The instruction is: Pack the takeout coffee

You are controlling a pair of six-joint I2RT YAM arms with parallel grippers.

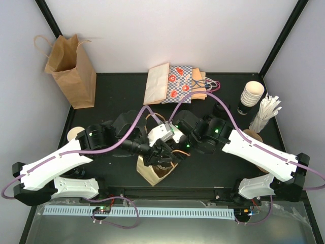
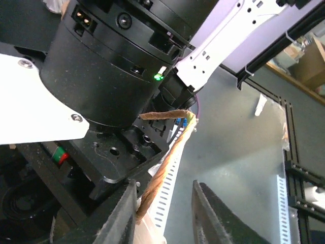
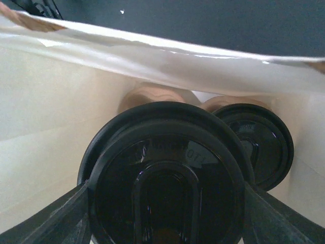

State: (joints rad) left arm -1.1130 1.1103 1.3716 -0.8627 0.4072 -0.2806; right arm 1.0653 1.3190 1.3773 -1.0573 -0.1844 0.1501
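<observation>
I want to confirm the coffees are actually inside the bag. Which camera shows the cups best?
Right wrist: it looks into the bag, showing the near cup and a second cup by their black lids. Top view: the arms hide most of them; only part of one shows in the bag. Left wrist: just the bag's handle.

From above, my own wrists covered most of the small paper bag (image 1: 151, 177) by the worktop's (image 1: 122, 96) near edge, so only the bag's near corner showed and its contents were mostly hidden. Inside it, a black lid concealed the body of the front cup (image 3: 165, 173) clamped in my right pincer (image 3: 165, 188), whose fingers ran off the bottom corners, and that lid half hid the second cup (image 3: 256, 142) behind. At my left pincer (image 2: 165, 203) the twisted handle (image 2: 163, 170) passed out of sight behind one finger, and the bottom edge cut off both fingers.
</observation>
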